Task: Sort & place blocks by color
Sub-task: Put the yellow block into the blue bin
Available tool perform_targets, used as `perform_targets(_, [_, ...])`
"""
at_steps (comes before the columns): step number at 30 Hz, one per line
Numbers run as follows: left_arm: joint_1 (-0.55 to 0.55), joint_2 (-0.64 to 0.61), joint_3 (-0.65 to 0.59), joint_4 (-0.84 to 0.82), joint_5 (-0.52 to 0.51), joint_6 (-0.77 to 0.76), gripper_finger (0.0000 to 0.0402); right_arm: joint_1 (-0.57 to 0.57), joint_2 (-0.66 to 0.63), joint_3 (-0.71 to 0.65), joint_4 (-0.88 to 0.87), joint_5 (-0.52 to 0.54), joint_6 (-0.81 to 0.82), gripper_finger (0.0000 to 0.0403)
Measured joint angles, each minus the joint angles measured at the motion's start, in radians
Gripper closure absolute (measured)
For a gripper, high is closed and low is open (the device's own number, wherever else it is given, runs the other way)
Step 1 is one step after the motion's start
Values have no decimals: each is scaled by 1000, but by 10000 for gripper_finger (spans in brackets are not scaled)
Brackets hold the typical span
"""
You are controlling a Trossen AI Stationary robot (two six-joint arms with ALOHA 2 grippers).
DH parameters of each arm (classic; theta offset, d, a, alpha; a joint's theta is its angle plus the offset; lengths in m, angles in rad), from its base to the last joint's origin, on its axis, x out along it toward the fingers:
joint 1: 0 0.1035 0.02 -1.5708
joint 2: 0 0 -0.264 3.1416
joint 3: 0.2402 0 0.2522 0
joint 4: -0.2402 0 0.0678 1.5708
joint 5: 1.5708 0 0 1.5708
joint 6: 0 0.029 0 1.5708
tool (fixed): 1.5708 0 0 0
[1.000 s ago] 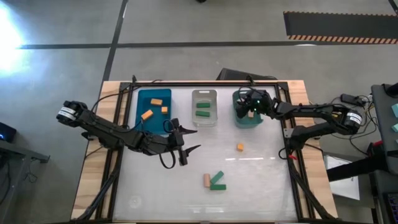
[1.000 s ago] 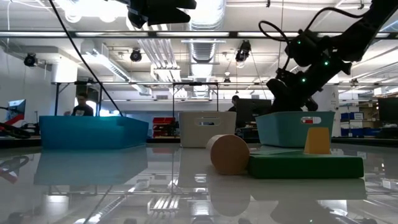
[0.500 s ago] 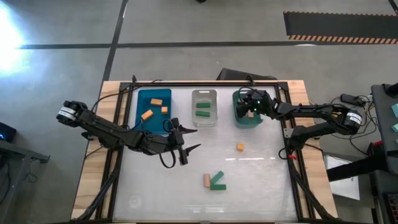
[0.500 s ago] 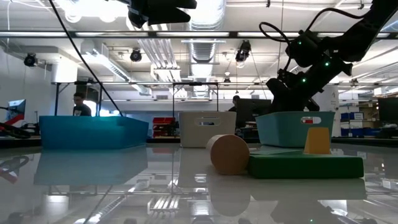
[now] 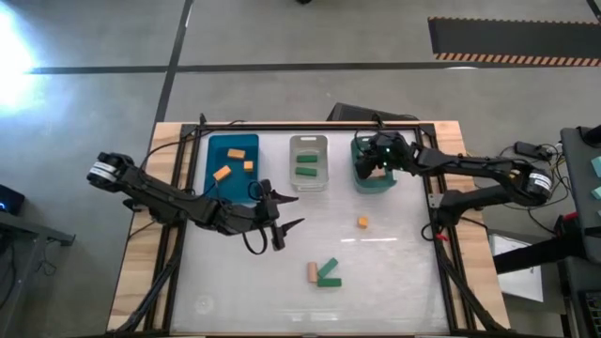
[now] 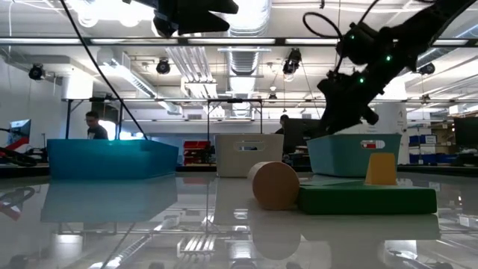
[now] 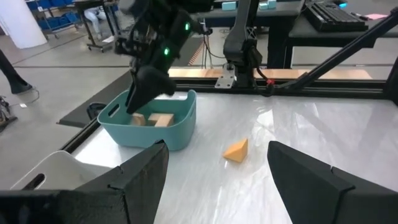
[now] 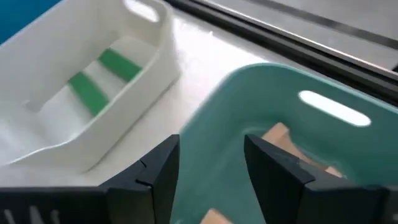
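My right gripper (image 5: 367,167) hangs open over the teal bin (image 5: 376,181), its fingers (image 8: 163,169) above the inside with nothing between them. At least three tan blocks (image 7: 155,119) lie in that bin. Green blocks (image 5: 307,165) lie in the clear bin (image 5: 308,143), and orange blocks (image 5: 232,162) lie in the blue bin (image 5: 212,174). On the table lie an orange block (image 5: 362,222), a tan block (image 5: 312,272) and two green blocks (image 5: 329,274). My left gripper (image 5: 289,211) waits open and empty above the table's middle, right of the blue bin.
The three bins stand in a row along the far edge. The loose blocks lie in the middle and toward the near edge, with bare white tabletop (image 5: 235,291) around them. The table is framed by dark rails (image 5: 438,235). Beyond the table, a person (image 6: 91,125) shows in the room.
My right gripper has risen above the teal bin and tipped a little, staying over it. My left arm has kept still.
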Motion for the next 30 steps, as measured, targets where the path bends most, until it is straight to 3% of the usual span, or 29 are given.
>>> perform_targets(11, [-8,29,0,6,0,-27,143,229,-70,208,-356,1,71,255])
perform_targets(17, [-6,29,0,11,-8,-23,143,397,-48,295,-420,0,190,271])
perform_targets(23, [-6,28,0,9,-52,9,143,537,33,364,-443,3,322,276])
perform_targets(30, [-6,-11,1,7,-54,88,143,639,206,487,-740,19,497,257])
